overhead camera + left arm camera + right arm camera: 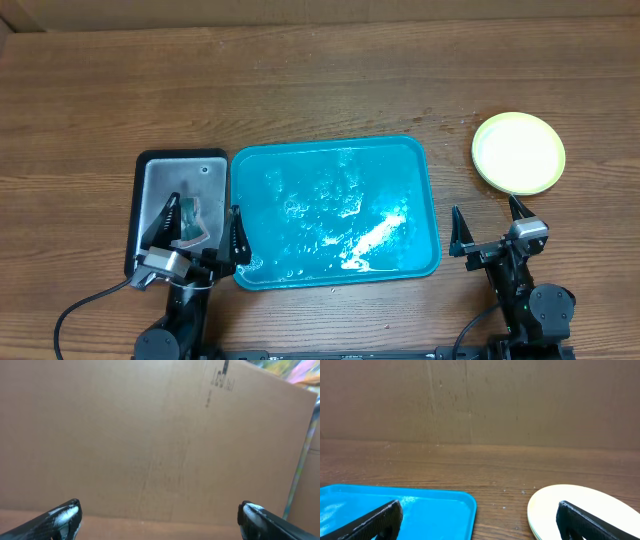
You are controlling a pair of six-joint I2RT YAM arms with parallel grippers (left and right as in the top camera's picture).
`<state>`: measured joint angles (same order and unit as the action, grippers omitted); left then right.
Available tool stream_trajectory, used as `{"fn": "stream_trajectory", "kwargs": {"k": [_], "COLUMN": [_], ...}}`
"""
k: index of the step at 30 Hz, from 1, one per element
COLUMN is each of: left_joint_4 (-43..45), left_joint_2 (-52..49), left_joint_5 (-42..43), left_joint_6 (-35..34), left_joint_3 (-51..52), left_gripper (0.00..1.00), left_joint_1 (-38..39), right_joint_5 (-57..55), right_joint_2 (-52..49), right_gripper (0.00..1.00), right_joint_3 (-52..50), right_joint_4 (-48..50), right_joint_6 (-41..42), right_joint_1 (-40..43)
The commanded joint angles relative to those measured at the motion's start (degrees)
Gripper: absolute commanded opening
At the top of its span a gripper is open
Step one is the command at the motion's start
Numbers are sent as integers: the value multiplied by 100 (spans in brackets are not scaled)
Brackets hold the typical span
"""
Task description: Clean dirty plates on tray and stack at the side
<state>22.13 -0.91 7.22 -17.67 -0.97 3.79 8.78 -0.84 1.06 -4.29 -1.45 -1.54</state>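
Both left tool [205, 207] and right tool [485, 208] gape wide, empty, near the glossy rounded tray [300, 170] and round plates [518, 152].

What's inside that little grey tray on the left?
A dark greenish lump, maybe a sponge, lies in the grey tray. The left arm's fingers hang over it, hiding part of it and the tray's near end.

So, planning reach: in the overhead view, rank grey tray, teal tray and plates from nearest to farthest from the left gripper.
1. grey tray, under the left gripper.
2. teal tray, just to its right.
3. plates, far right.
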Motion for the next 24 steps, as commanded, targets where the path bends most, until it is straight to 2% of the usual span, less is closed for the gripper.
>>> {"fn": "stream_trajectory", "kwargs": {"k": [1, 4, 7, 17, 21, 24], "left_joint_4": [66, -114, -518, -2568, -2640, -2640], "left_joint_2": [70, 70, 70, 72, 72, 72], "left_joint_5": [-238, -632, -605, -409, -313, -315], "left_joint_6": [-26, -11, -15, -13, 424, 503], "left_joint_3": [70, 70, 70, 70, 70, 70], "left_gripper": [100, 99, 100, 100, 100, 100], "left_joint_1": [103, 304, 321, 129, 131, 131], "right_joint_5": [28, 28, 28, 28, 28, 28], "right_joint_2": [68, 68, 68, 68, 68, 68], "right_gripper": [100, 100, 100, 99, 100, 100], "right_joint_3": [-61, -61, -61, -61, -61, -61], "right_joint_4": [31, 31, 31, 31, 31, 31], "right_joint_6": [46, 46, 46, 44, 44, 44], "right_joint_1": [-33, -33, -33, -33, -33, -33]}}
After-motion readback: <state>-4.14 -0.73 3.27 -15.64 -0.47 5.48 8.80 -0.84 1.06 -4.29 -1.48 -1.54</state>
